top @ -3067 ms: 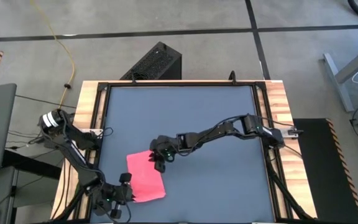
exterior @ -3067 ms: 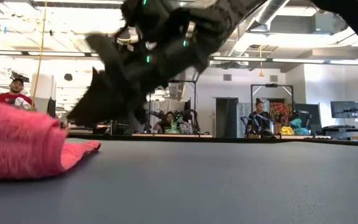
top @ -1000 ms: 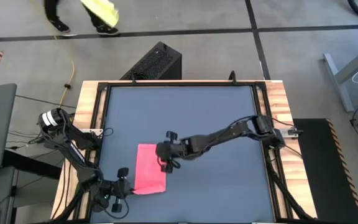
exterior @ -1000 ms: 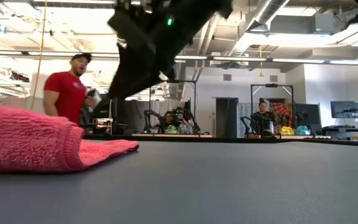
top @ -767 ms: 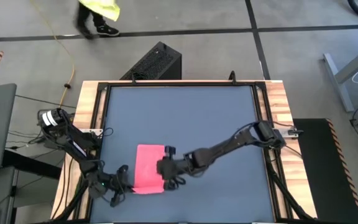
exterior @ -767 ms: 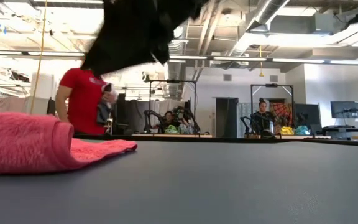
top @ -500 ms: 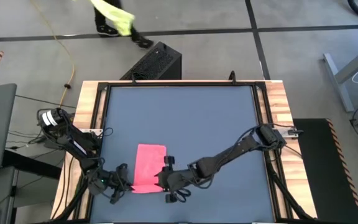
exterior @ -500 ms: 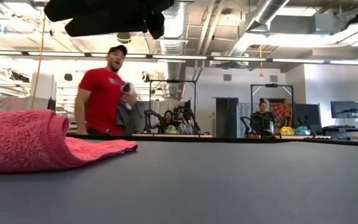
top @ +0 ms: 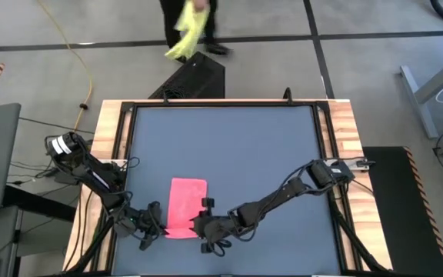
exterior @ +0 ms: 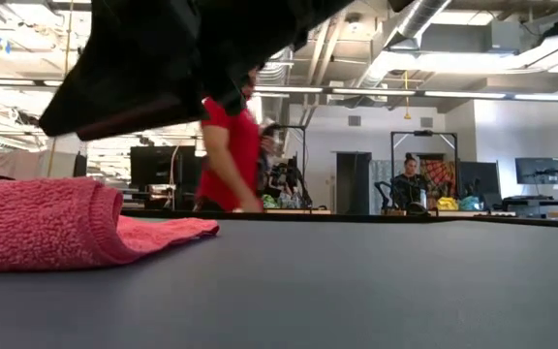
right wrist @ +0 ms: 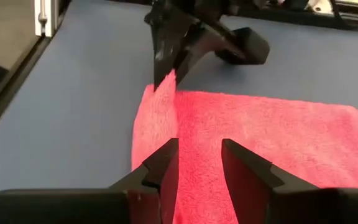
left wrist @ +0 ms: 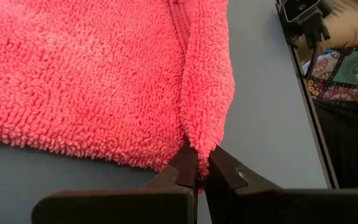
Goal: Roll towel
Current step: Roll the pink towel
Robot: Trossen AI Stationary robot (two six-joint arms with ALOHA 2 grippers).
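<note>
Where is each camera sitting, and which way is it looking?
High view: above, looking straight down on the table; both arms show, meeting at the towel.
Low view: at tabletop height, looking level across into the room; a dark arm hangs over the towel.
Left wrist view: on the left arm; the left gripper pinches the towel's edge.
Right wrist view: on the right arm; the right gripper, open, over the towel, facing the left gripper.
All four views share the towel.
</note>
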